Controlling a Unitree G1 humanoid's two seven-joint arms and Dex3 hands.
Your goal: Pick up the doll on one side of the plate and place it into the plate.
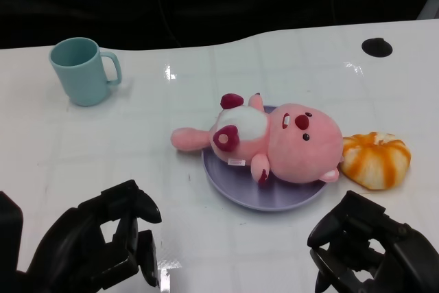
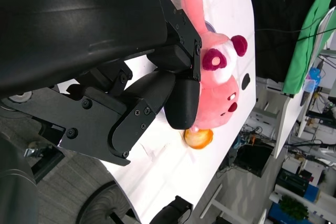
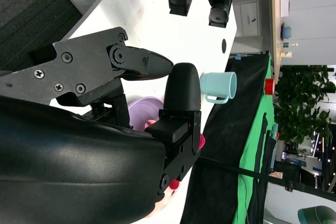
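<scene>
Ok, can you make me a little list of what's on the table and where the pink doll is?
doll: pink plush doll lying on its side across the plate, one arm and part of its head past the rim
plate: lilac plate, under the doll
orange toy: orange-and-white plush on the table, against the doll's head, off the plate
cup: teal mug, upright, far corner, apart from the rest
left hand: left hand near edge, holds nothing
right hand: right hand near edge, holds nothing
task: doll looks placed

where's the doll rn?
Head view: the pink doll lies on the purple plate at table centre, an orange-and-white toy beside its head, both hands held clear near the front edge.
</scene>
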